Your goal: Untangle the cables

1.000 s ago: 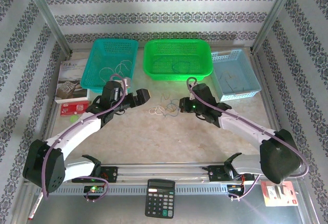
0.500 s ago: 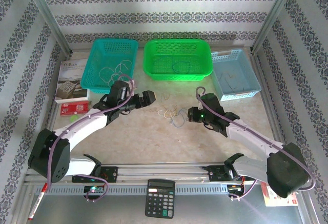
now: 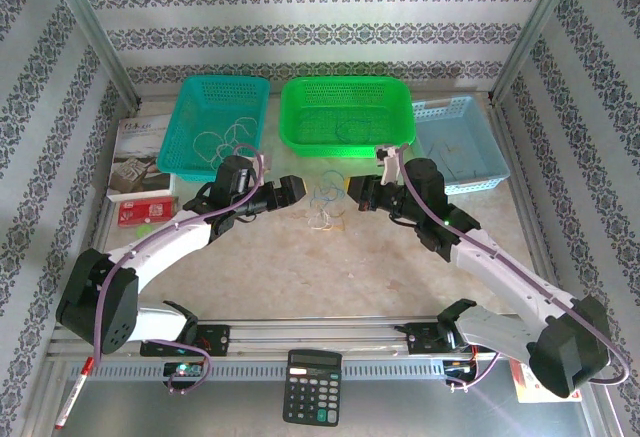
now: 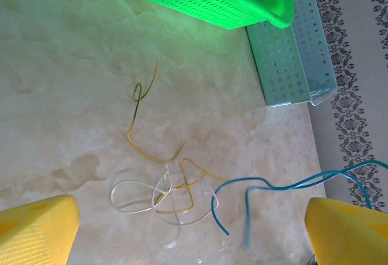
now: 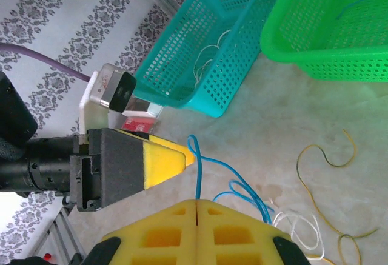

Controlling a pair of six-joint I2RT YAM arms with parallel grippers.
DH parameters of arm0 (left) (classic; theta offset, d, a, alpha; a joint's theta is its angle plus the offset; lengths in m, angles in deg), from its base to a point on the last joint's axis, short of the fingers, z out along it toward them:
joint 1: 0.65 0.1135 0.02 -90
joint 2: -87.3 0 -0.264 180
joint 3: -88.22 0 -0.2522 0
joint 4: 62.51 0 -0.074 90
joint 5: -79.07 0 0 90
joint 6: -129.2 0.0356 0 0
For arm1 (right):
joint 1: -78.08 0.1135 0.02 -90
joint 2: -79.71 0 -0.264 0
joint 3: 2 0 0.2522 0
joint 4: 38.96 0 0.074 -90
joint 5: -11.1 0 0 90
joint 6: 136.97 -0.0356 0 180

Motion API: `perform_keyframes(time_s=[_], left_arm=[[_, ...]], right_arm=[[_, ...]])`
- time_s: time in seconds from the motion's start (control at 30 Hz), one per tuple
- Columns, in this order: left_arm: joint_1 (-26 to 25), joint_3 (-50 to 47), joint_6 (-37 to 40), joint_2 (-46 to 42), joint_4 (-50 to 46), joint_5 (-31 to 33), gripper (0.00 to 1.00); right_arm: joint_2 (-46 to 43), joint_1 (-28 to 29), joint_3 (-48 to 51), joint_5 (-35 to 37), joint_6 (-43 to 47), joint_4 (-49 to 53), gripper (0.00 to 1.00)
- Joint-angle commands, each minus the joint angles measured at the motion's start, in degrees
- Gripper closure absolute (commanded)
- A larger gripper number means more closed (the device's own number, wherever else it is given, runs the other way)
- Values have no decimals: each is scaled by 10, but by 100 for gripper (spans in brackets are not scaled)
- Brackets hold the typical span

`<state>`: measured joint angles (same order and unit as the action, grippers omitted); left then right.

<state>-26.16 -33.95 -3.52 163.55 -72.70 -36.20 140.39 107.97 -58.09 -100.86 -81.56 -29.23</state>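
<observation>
Two robot arms extend from the near edge of a pale bench [image 3: 300, 277] and meet near its middle. Between them lie the cables [image 3: 325, 212], a small loose tangle of thin wires on the bench, just in front of the green basket [image 3: 345, 147].

The left end effector [image 3: 291, 190] sits just left of the tangle. It is released, with its yellow fingers [image 4: 39, 231] spread wide either side of the wires and nothing gripped. In its wrist view, a white cable [image 4: 130, 195] lies in flat loops. A yellow cable [image 4: 140, 147] crosses those loops and winds away toward the green basket. A blue cable [image 4: 273, 186] curves up off the bench and passes just above the finger at the picture's right.

The right end effector [image 3: 353, 189] sits just right of the tangle, clenched on the blue cable. In its wrist view the two yellow pads [image 5: 157, 234] press together, and the blue strand rises from the seam between them. One tip of the left end effector is close beside that raised strand; whether they touch cannot be told.

Behind the tangle, three baskets stand in a row: a teal basket [image 3: 225, 80] on the left, the green one in the middle, and a light blue basket [image 3: 470, 185] on the right. A calculator [image 3: 312, 387] lies at the near edge between the arm bases.
</observation>
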Motion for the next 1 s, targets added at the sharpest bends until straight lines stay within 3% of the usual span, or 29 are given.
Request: perform_keyframes(time_s=[0.0,0.23,0.67,0.97], left_arm=[[-7,11,1,-7,35,-11,9],[-7,6,-12,1,73,-33,20],[-21,-29,-42,35,186,-99,24],[-49,-40,-52,77,254,-111,31]], right_arm=[[-1,6,-12,-4,-11,-30,100],[0,4,-7,7,-20,-40,100],[6,0,-2,20,-28,-48,100],[3,1,3,21,-33,-53,100]])
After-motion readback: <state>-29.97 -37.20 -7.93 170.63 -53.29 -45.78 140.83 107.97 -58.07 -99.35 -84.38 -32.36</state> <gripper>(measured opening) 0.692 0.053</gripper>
